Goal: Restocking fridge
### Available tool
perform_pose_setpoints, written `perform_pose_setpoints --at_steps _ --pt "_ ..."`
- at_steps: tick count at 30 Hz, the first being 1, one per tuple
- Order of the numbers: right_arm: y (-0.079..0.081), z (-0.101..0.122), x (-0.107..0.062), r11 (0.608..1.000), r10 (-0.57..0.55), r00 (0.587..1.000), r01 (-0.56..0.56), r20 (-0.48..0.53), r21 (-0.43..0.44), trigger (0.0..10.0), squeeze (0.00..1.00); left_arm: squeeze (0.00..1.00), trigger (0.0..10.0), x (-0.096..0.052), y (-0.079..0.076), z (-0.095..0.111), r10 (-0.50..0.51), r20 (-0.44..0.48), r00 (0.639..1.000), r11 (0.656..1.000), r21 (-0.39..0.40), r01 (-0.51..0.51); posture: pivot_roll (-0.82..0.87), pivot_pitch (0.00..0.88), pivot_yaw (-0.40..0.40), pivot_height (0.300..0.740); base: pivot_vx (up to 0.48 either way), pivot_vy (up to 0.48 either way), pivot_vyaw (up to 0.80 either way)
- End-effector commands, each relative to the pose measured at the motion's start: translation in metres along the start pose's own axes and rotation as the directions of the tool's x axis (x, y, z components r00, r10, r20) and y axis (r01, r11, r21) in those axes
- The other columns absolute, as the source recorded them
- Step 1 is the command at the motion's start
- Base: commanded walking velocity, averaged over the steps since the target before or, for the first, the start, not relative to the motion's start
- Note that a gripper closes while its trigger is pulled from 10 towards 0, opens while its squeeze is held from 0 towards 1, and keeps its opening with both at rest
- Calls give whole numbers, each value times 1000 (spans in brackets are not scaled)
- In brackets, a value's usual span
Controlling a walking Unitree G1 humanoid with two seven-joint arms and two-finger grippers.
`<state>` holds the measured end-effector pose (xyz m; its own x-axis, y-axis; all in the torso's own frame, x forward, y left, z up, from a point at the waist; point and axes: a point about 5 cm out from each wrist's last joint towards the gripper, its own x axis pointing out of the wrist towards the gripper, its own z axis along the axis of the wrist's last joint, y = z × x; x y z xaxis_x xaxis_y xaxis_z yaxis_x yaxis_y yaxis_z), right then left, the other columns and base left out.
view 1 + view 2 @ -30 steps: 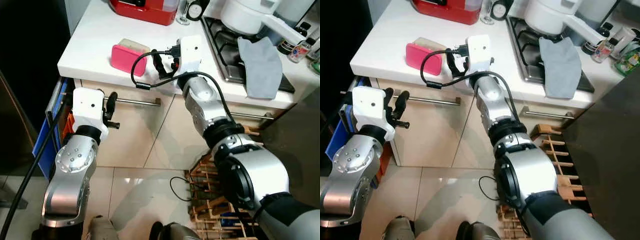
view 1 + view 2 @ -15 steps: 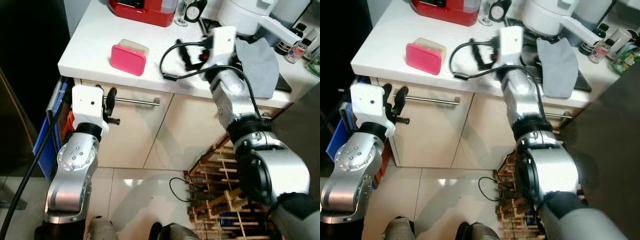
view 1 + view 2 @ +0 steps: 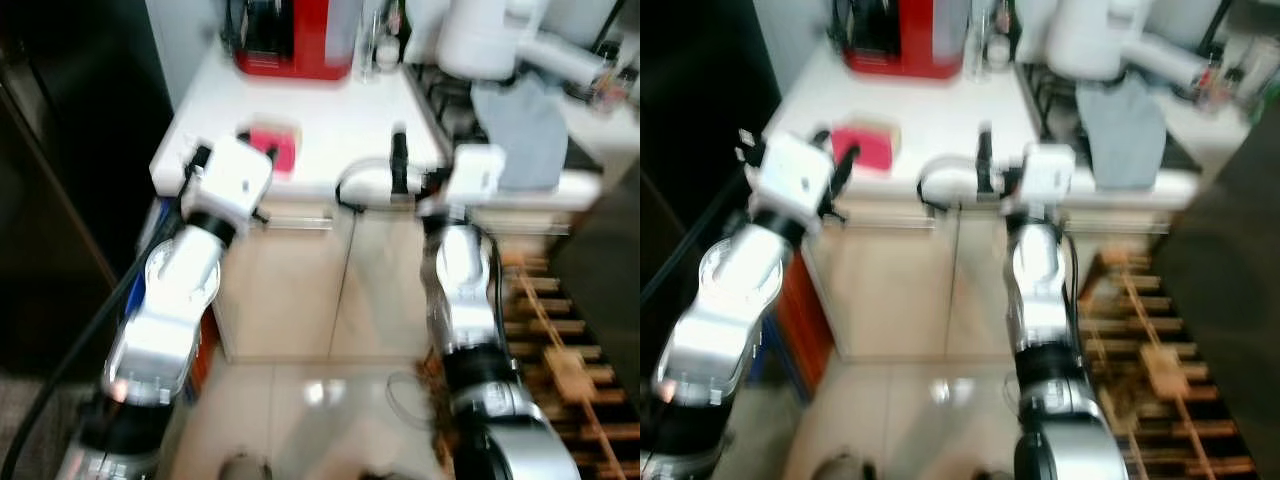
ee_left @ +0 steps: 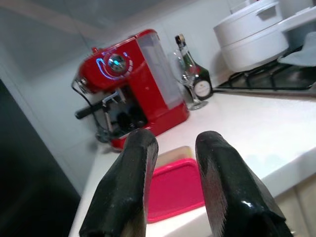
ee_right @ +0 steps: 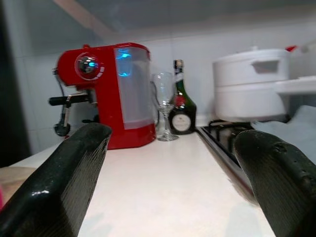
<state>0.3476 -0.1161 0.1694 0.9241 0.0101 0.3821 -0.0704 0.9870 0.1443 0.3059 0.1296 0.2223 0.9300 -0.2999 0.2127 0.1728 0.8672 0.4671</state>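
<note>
The head views are blurred. A pink-lidded container (image 3: 273, 148) lies on the white counter (image 3: 340, 130) near its front left corner. My left gripper (image 4: 175, 143) is at the counter's edge and points at the container (image 4: 175, 190); its fingers (image 4: 133, 173) stand a narrow gap apart with nothing between them. My right gripper (image 5: 173, 143) is open wide and empty, held level with the counter top to the right of the container. One of its black fingers (image 3: 399, 165) stands up at the counter's front edge.
A red coffee machine (image 3: 295, 40), a wine glass (image 5: 164, 106) and a dark bottle (image 5: 179, 106) stand at the back of the counter. A white pot (image 3: 480, 35) and grey cloth (image 3: 525, 120) are on the stove. A wooden rack (image 3: 560, 340) is on the floor at right, a dark fridge (image 3: 70, 200) at left.
The camera has pulled back and blurred. My left gripper rose from the drawer handle to the counter edge by the container. My right gripper moved away from the container, to its right.
</note>
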Motion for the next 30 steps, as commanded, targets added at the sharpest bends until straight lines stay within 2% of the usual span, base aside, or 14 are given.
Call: perform_pose_setpoints --at_steps 1,3,4,5,9,12,17,26,30 --pt "2 6 5 1000 -1 1000 1 9 16 10000 0 0 10000 8 4 -1 13 -10 1000 999 -42 -13 131 0 38 740 0 0 0" --pt "1 4 8 1000 21 1000 -20 -15 15 10000 0 0 10000 14 7 -1 58 -20 998 992 -107 -60 127 0 32 740 382 0 0" --pt "1 4 8 1000 21 1000 -20 -15 15 10000 0 0 10000 14 7 -1 58 -20 998 992 -107 -60 127 0 32 740 382 0 0" --pt "-1 2 7 999 47 998 -47 -30 1 10000 0 0 10000 14 11 -7 117 -53 992 981 -147 -123 131 0 2 740 394 270 0" --pt "-2 0 10 997 81 995 -81 -66 -5 10000 0 0 10000 9 16 -20 233 -122 965 936 -240 -256 123 0 -44 740 347 329 0" --pt "3 0 13 994 113 991 -114 -74 -5 10000 0 0 10000 8 17 -23 263 -122 957 926 -247 -286 118 0 -74 740 308 371 0" --pt "10 0 15 986 166 982 -168 -93 -9 10000 0 0 10000 12 9 -23 261 -124 957 921 -264 -285 118 0 -96 740 273 395 0" --pt "19 3 18 986 169 983 -169 -67 13 10000 0 0 10000 25 8 -12 175 -47 983 962 -202 -181 126 0 -59 740 323 351 0" --pt "22 13 23 984 176 984 -176 -15 0 10000 0 0 10000 29 7 -4 134 2 991 974 -186 -131 118 0 -47 740 415 68 0"
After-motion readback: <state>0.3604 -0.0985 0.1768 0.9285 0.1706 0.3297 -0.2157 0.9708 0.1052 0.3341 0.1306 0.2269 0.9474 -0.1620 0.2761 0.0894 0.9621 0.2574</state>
